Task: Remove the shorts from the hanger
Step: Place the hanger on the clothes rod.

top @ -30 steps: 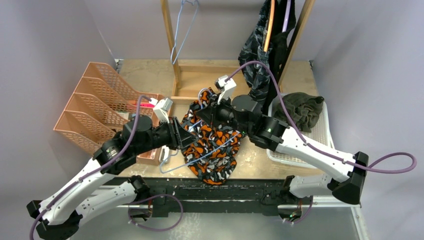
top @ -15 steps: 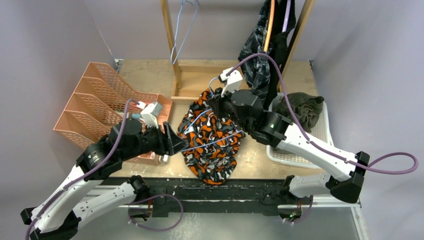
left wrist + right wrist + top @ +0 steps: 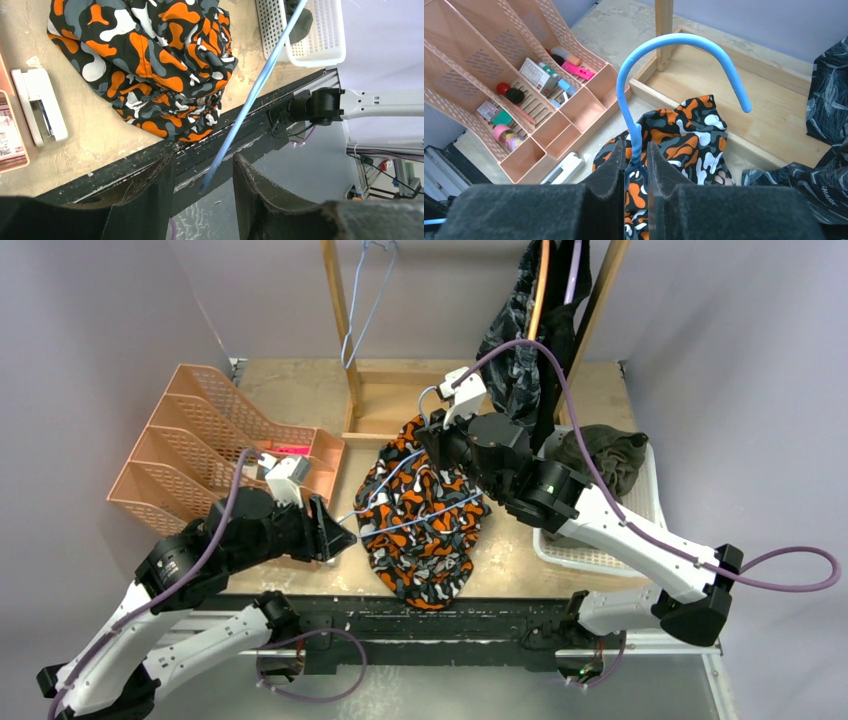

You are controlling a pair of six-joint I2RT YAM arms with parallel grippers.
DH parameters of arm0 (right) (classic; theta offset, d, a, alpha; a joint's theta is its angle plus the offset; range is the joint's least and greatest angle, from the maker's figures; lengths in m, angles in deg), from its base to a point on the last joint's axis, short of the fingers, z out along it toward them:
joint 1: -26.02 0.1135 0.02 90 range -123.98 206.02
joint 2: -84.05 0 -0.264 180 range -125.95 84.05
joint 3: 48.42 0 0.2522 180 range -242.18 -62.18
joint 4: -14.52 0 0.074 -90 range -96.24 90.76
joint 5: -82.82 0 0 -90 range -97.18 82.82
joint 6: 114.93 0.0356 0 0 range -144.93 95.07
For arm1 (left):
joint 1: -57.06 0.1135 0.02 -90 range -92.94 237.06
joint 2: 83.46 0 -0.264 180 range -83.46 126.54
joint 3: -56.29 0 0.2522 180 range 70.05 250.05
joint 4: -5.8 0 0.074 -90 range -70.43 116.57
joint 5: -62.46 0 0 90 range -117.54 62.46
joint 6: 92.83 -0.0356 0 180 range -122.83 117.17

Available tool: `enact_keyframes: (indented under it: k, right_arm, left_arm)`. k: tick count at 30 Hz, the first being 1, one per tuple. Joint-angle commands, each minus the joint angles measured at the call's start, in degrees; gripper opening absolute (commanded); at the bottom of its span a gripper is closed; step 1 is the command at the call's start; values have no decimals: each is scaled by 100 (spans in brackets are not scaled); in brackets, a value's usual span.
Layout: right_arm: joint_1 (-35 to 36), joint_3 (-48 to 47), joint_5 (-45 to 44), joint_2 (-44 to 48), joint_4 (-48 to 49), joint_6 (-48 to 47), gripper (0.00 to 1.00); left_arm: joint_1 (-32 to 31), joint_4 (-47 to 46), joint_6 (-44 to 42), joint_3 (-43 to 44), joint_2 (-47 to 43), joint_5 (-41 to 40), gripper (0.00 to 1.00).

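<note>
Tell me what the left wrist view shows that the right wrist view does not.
Only the left wrist view: the white basket, the dark front edge of the table, and the lower end of the blue hanger between the open fingers of the left gripper. Only the right wrist view: the hanger's hook, the right gripper shut on its neck, the orange organiser, the wooden rack, the dark camouflage shorts. Both: the orange camouflage shorts on the table, and the hanger.
</note>
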Motion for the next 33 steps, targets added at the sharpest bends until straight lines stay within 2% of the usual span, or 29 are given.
enact_keyframes:
  k: [1,4,6,8,12,13,18,20,23,26,29,33]
  right_arm:
    - [2,-150,229,101,261,-100,0]
    - [2,-109,373,135,298,-82,0]
    - [2,-107,475,135,308,-78,0]
    - [-2,-103,504,116,290,-78,0]
    - [2,-91,452,97,268,-51,0]
    - [-3,-105,447,97,269,-48,0]
    - [-5,-188,510,82,236,-40,2]
    - [-3,-210,669,100,211,25,8]
    - [-5,-170,858,183,268,206,36]
    - [-4,-69,825,368,300,398,54]
    - [-8,12,807,650,290,479,62]
    - [-4,63,685,1029,195,652,66]
  left_arm:
    - [1,-387,-101,166,100,-57,45]
    - [2,-676,-138,57,148,198,44]
    - [2,-779,-161,12,170,326,38]
    - [2,-842,-152,-33,163,476,24]
    - [2,-861,-91,-136,41,641,9]
    - [-3,-849,-81,-152,4,652,1]
    - [5,-820,-4,-107,-131,387,0]
    - [-2,-843,29,-55,-151,192,0]
    - [-2,-972,29,-27,-125,113,0]
    - [2,-1191,28,-32,-76,101,0]
    - [2,-1226,-37,148,120,-7,0]
    - [2,-1026,-239,697,572,-275,0]
